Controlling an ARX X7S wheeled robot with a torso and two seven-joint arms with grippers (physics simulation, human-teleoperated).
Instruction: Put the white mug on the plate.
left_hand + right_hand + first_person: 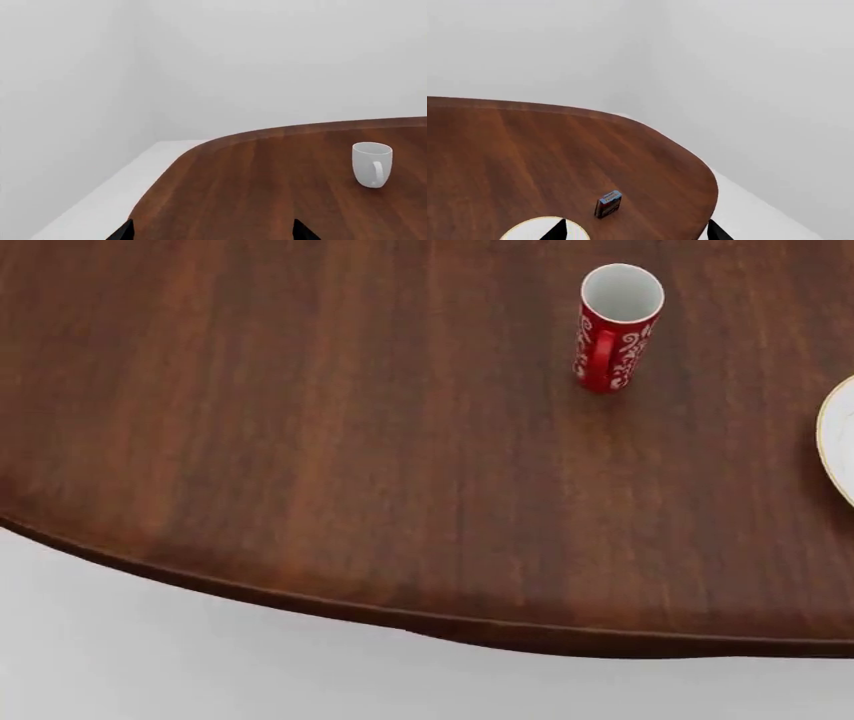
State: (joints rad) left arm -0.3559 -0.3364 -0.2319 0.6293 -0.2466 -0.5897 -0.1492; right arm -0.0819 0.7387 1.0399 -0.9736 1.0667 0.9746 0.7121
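White mug (371, 164) upright on surface (267, 190), well ahead of my left fingers (127, 231), spread, empty. Right fingers (557, 231) spread too, short of plate (537, 228). Nothing grabbed yet.

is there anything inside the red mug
From the head view, the red mug stands upright on the table, and its visible white interior looks empty. The very bottom is hidden by the near wall.
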